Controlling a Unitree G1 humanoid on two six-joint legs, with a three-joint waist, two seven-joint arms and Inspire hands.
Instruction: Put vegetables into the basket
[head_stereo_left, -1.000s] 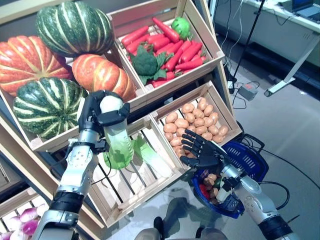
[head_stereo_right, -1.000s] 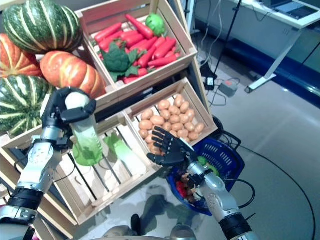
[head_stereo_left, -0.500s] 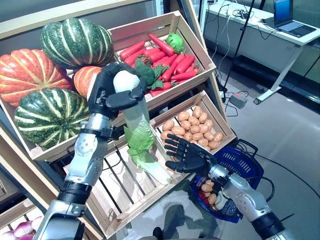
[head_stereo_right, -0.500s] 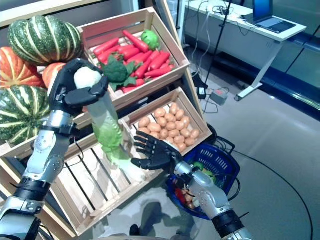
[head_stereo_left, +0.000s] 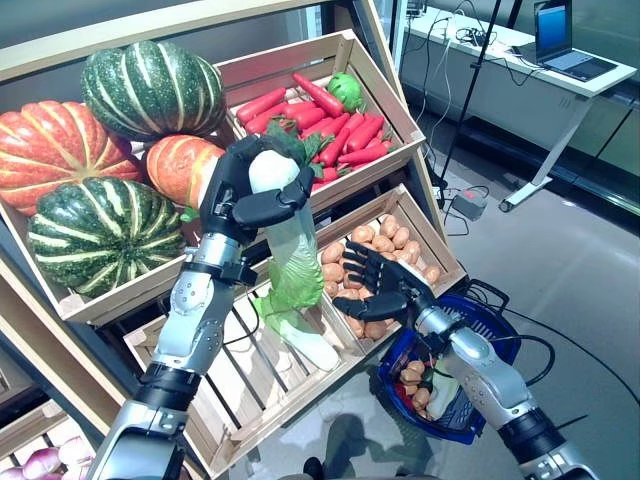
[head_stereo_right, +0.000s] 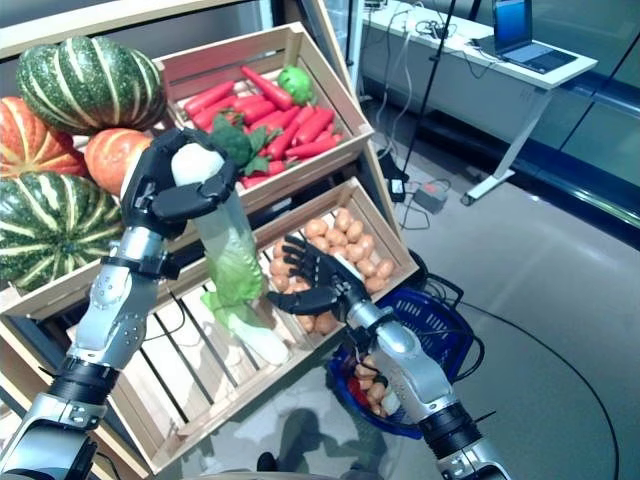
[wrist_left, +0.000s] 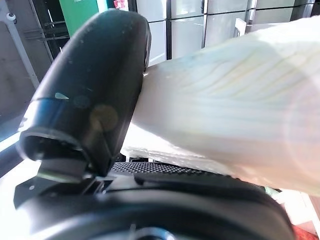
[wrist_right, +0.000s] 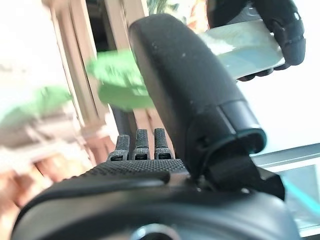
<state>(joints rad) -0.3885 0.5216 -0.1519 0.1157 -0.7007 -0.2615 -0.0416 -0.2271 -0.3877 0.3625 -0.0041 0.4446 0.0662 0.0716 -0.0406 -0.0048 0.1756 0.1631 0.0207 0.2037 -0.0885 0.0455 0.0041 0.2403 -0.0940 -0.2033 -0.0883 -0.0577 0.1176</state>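
With the left robot hand (head_stereo_left: 252, 190) clamped round the white stem of the napa cabbage (head_stereo_left: 292, 262), held above the slatted crate (head_stereo_left: 245, 385), hold it still for the open-fingered right robot hand (head_stereo_left: 385, 290) to take.

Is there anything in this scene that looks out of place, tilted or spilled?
Nothing looks spilled or damaged. The only thing away from its place is the napa cabbage, held in the air by the left hand in front of the crates. A second cabbage lies in the slatted crate. The right hand is open above the crate of potatoes.
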